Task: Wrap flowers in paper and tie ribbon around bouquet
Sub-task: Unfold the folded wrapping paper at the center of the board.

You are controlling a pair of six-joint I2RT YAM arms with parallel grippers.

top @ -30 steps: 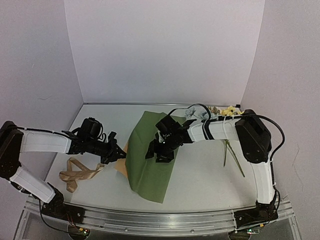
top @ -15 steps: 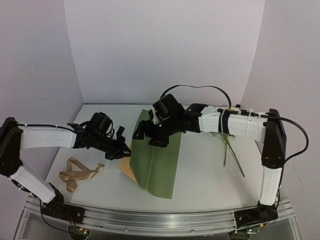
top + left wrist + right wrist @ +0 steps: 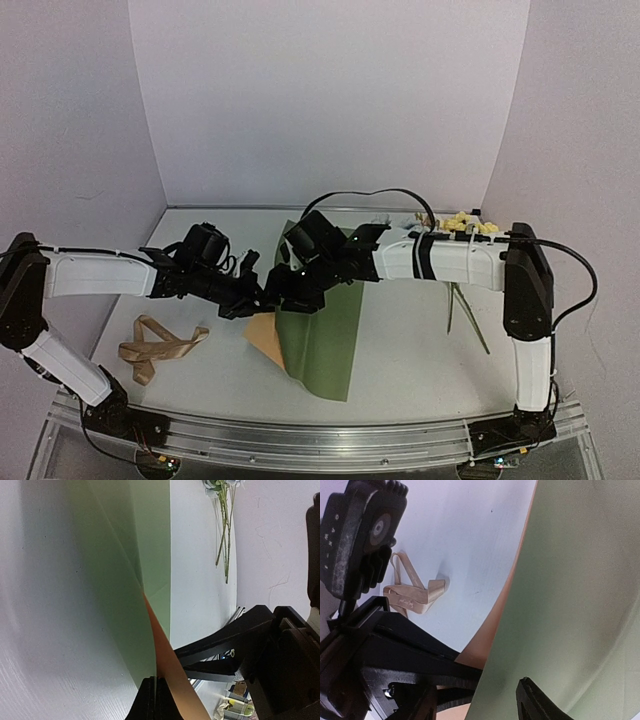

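Pinching the left edge of the paper, the left pincer is clenched on the sheet where its tan underside turns up beside the olive-green face. The left wrist view shows its two fingertips pressed together on that edge. The right pincer sits just beside it over the same edge, released, its jaws standing apart with the paper's border between them. The paper lies near the middle of the desk, one corner reaching toward the near edge. The ribbon lies in loose loops on the desk to the left, apart from the paper and below the left arm. The flowers lie at the far right, blooms near the back corner and thin stems pointing toward the near edge, partly hidden by the right arm.
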